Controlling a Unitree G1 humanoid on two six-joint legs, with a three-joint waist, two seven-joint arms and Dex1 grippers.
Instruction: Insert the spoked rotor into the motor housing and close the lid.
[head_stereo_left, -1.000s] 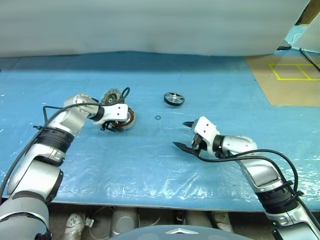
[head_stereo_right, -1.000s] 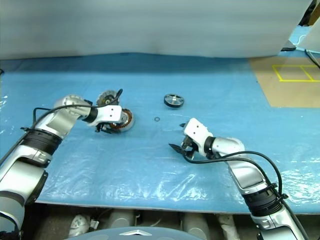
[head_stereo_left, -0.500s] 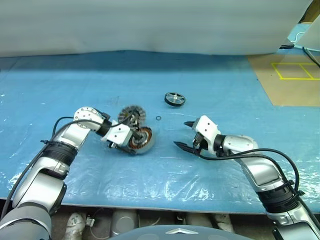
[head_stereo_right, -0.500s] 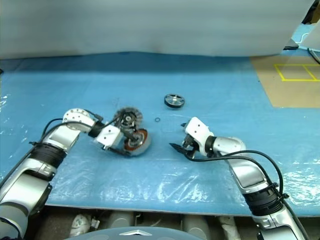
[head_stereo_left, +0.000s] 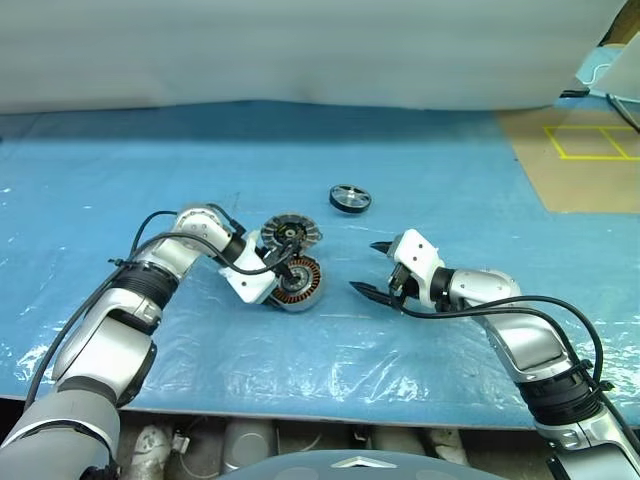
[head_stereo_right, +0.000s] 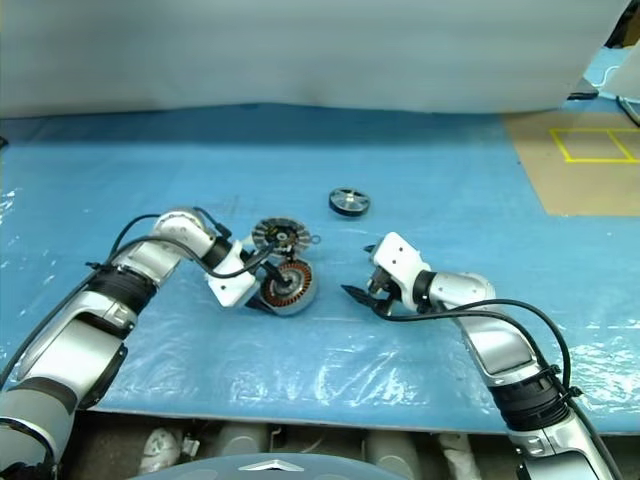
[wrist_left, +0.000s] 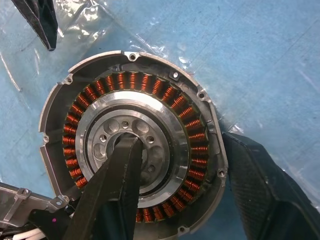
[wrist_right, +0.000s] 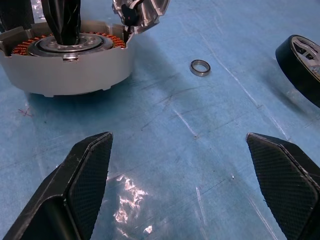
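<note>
Left gripper (wrist_left: 180, 185) was clamped on the motor housing (wrist_left: 132, 145): one finger down inside the central hub, the other outside the wall, windings facing up, shell on the blue sheet (head_stereo_left: 300, 170). Lid (head_stereo_left: 291, 231) lay just behind it, spoked rotor (head_stereo_left: 349, 198) farther back, small ring (wrist_right: 200, 67) between. Right gripper (head_stereo_left: 378, 268) waited nearby, fingers wide apart, empty. Judgement: keep the housing flat, then free the hub so the rotor can seat.

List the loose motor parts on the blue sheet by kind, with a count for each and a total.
Motor housing, copper windings, held by the left gripper: 1
Lid, ribbed silvery disc: 1
Spoked rotor, black rim: 1
Small thin ring: 1
Total: 4
</note>
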